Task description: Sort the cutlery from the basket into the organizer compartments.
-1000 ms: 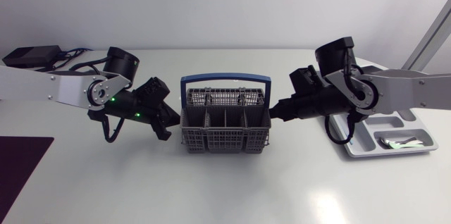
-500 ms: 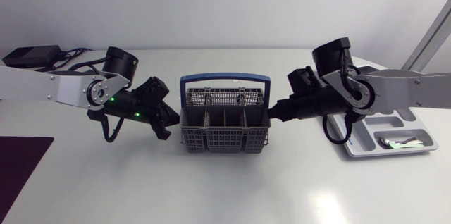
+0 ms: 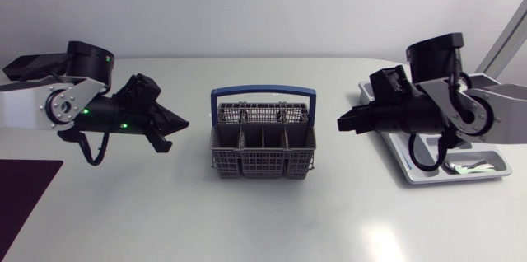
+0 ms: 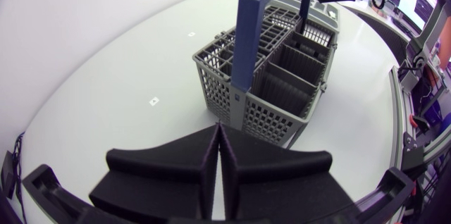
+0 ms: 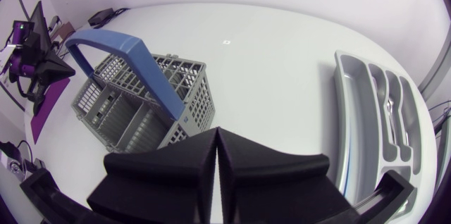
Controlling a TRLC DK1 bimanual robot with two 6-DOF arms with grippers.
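The grey cutlery basket point(image 3: 263, 151) with its upright blue handle point(image 3: 263, 93) stands mid-table; the compartments I can see look empty. My left gripper point(image 3: 183, 123) hovers shut and empty to its left, pointing at it. The right gripper point(image 3: 340, 123) hovers shut and empty to its right. In the left wrist view the basket point(image 4: 271, 86) lies just ahead of the closed fingertips point(image 4: 220, 127). In the right wrist view the basket point(image 5: 137, 104) is ahead of the gripper point(image 5: 217, 131), and the grey organizer point(image 5: 356, 122) lies beside it with cutlery point(image 5: 392, 108) in its compartments.
The organizer point(image 3: 422, 171) sits at the table's right edge, partly under my right arm, with a shiny piece point(image 3: 468, 167) in its front compartment. A dark purple mat point(image 3: 25, 184) lies at the front left.
Both grippers have pulled away from the basket's sides, the left one leftward and the right one rightward. The basket has stayed in place.
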